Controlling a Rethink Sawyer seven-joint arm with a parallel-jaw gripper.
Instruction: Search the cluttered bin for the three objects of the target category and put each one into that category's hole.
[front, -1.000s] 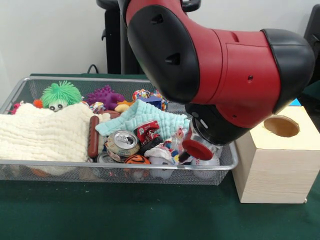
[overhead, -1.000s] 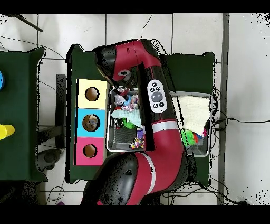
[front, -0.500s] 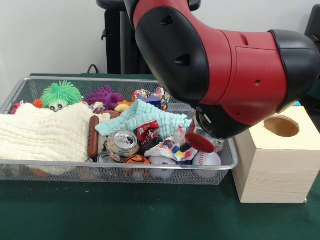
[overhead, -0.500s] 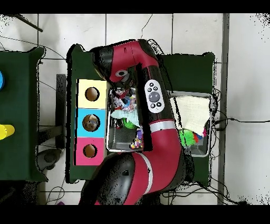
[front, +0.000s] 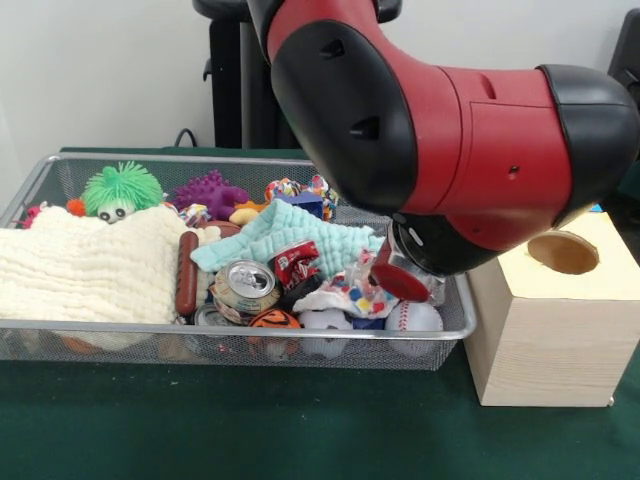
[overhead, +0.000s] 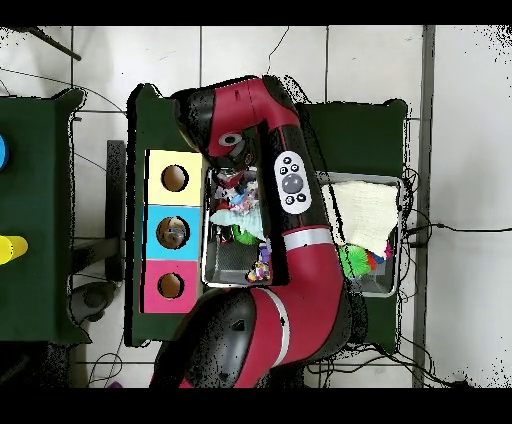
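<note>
Looking across the front view from the left, you see the wire mesh bin (front: 60, 340) lying on the green worktop (front: 300, 430). A cream knitted cloth (front: 85, 265) fills its left end, with a green spiky toy (front: 121, 188) and a purple spiky toy (front: 208, 192) behind it. Next comes a brown sausage-shaped toy (front: 186, 272), then a crushed drink can (front: 246, 282) and a mint cloth (front: 290, 235). Right of those you find a colourful crumpled wrapper (front: 350, 296) and a baseball (front: 413, 318) against the bin's right end.

The red and black arm (front: 430, 150) hangs over that right end and hides the jaws, which have narrowed, but you cannot tell whether they are holding anything. No clear bottle shows among the clutter.

Just right of the bin stands a pale wooden box (front: 545, 340). In the overhead view, the blue-topped box's hole (overhead: 172, 233) sits between the yellow-topped box (overhead: 155, 178) and the red-topped box (overhead: 152, 285), all beside the bin.
</note>
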